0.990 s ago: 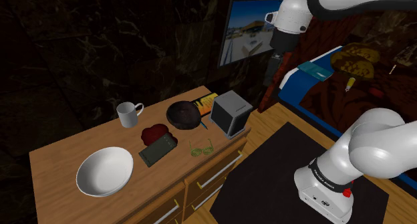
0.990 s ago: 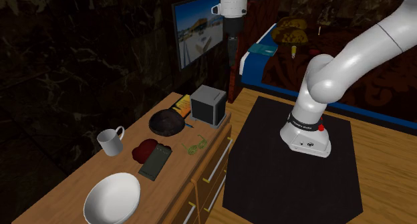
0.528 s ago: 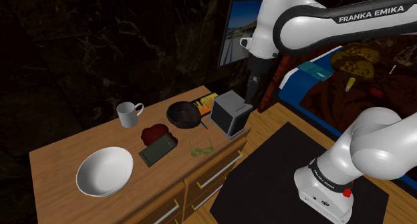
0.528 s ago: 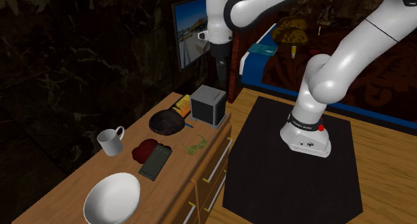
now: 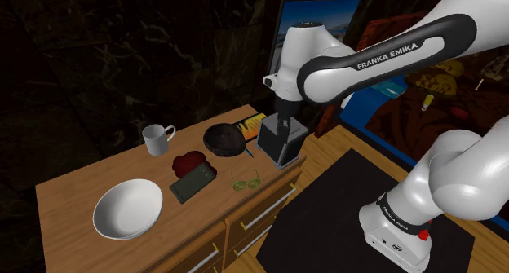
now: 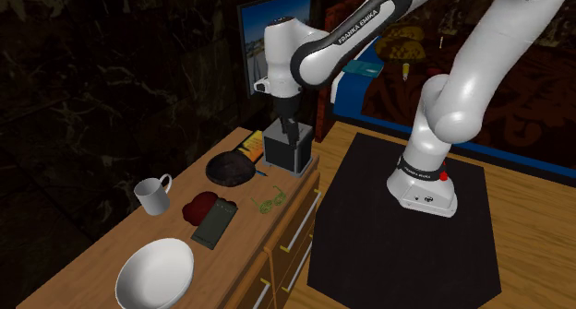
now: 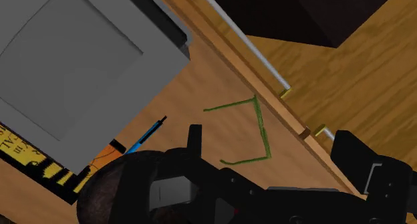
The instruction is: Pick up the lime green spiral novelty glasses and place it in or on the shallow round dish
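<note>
Shows a wooden dresser (image 5: 69, 190) set with small objects, and the white arm (image 5: 367, 59) bent down over the dresser's end at the shoulder view's right. Carries the black gripper (image 5: 283, 129) pointing downward, close over the grey box (image 5: 294, 150) and clear of the dresser top. Presents the fingers (image 7: 194, 139) parted wide in the wrist view, clasping nothing.

Locates the lime green glasses (image 5: 245, 182) flat on the dresser top near its front edge, between the grey box and a dark flat slab (image 5: 192, 182). Renders them as a thin green wire outline with the temples spread. Frames them, in the wrist view, within the gap between the two fingers, yet well beyond the fingertips and untouched. Puts them, in the shoulder view, below and to the left of the gripper, apart from it.

Sets the dark shallow round dish (image 5: 222, 138) farther back on the dresser than the glasses, just beside the grey box. Places a blue pen (image 7: 146, 134) and a yellow-edged book (image 5: 251, 121) close to the box and the dish. Adds a dark red lump (image 5: 188, 160), a white mug (image 5: 157, 138) and a large white bowl (image 5: 126, 208) toward the shoulder view's left. Backs the dresser with a flat screen (image 5: 326, 15) and a dark veined wall.
</note>
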